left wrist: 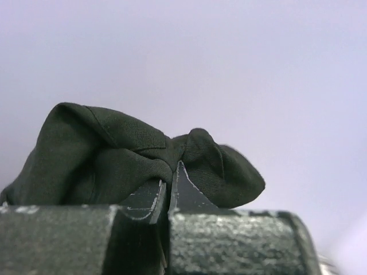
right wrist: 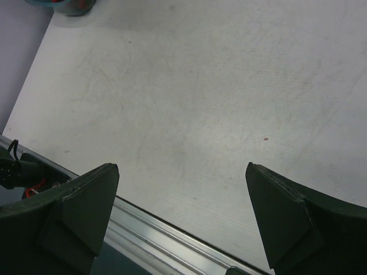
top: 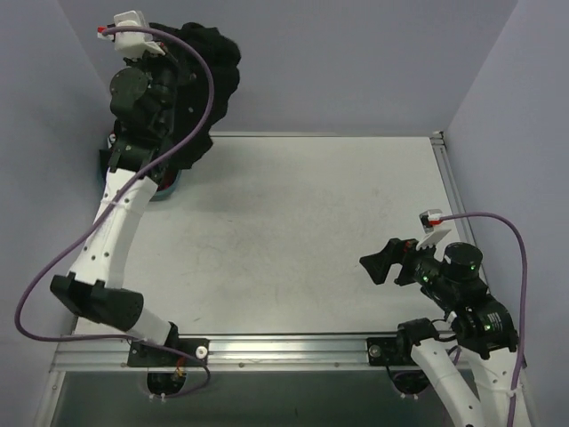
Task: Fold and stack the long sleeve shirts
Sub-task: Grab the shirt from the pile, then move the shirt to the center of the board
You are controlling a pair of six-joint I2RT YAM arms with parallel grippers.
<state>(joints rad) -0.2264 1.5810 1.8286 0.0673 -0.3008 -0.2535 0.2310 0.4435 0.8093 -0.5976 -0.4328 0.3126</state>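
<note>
The left gripper is clamped on a bunched fold of the plain black cloth long sleeve shirt, held aloft at the white table's 11 o'clock corner; the right gripper stands wide apart at 4 o'clock.

Left arm reaches to the far left corner of the table; its dark wrist merges with a bunched black shirt hanging in a lump over that corner; a sliver of teal basket shows under the arm; right arm is folded at the near right; right gripper points left over the tabletop, well apart from the shirt.
</note>
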